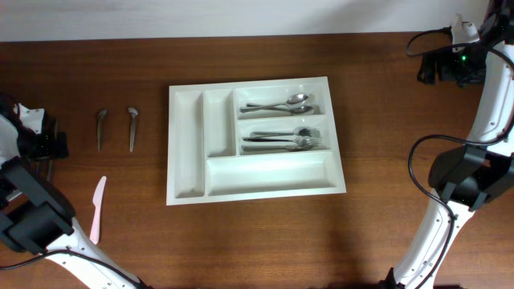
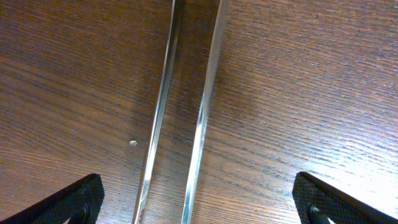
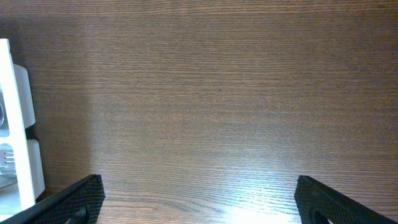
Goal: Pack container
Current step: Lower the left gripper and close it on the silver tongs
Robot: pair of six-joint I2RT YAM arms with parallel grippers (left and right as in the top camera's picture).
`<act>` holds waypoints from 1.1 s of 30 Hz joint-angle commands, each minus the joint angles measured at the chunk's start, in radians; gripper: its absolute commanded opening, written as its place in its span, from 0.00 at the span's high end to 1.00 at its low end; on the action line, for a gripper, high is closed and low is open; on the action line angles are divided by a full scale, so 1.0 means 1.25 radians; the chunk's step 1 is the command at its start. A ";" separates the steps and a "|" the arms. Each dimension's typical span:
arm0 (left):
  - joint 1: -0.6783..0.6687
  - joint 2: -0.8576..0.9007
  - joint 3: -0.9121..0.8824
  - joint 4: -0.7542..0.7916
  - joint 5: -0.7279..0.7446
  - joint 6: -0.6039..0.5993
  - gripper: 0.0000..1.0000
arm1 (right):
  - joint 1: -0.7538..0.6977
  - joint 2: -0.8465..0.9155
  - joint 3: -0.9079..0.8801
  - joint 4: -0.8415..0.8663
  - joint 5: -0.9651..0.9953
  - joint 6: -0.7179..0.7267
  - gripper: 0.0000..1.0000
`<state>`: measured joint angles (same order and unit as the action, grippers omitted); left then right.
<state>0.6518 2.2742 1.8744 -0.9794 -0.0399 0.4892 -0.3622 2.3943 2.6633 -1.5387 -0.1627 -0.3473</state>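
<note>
left gripper (image 2: 199, 204) wide open, empty, above two slim metal utensils (image 2: 159, 112); right gripper (image 3: 199, 204) wide open, empty, over table (image 3: 217, 93) beside container (image 3: 15, 112).

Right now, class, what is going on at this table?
The job is packing cutlery into a white tray. Spoons lie in its top right compartment, forks in the one below; the other three are empty. Both grippers are open and hold nothing: the left gripper hangs over two slim metal pieces near the left edge of the table, the right gripper over bare wood. Two short metal utensils and a pink plastic knife lie left of the tray.
</note>
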 commanded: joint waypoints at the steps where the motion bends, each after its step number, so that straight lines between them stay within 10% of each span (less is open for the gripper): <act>1: -0.002 0.010 0.017 -0.002 0.015 -0.007 0.01 | -0.004 -0.012 -0.004 0.002 0.002 0.001 0.01; 33: 0.011 0.066 0.017 -0.037 0.056 -0.007 0.04 | -0.004 -0.012 -0.004 0.002 0.002 0.001 0.01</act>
<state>0.6586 2.3444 1.8797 -1.0275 -0.0071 0.4866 -0.3622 2.3943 2.6633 -1.5387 -0.1627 -0.3477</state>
